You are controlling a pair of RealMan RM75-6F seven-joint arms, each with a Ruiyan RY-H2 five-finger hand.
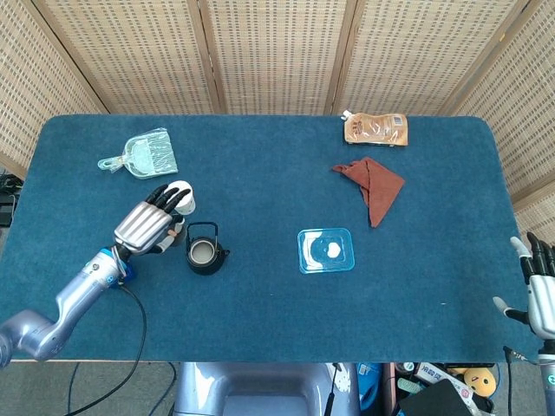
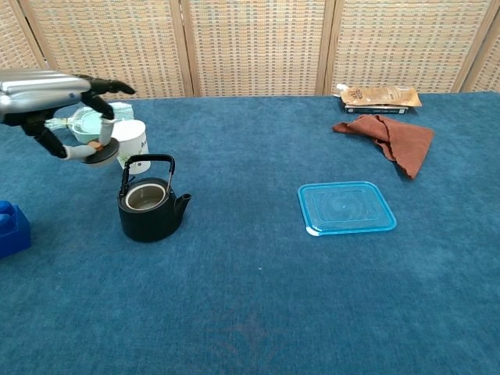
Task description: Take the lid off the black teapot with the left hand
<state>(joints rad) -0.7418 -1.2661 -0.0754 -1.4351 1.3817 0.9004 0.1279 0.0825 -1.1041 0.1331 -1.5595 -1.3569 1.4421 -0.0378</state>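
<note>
The black teapot stands uncovered on the blue table, its handle upright and its inside showing. My left hand hangs above and to the left of the pot, pinching the small black lid by its knob between thumb and a finger, the other fingers spread. In the head view the lid is mostly hidden under the hand. My right hand hangs off the table's near right corner, fingers apart, holding nothing.
A white paper cup stands just behind the teapot, close to the held lid. A blue block lies at the left edge. A clear blue container lid, a brown cloth, a snack pouch and a dustpan with a brush lie further off.
</note>
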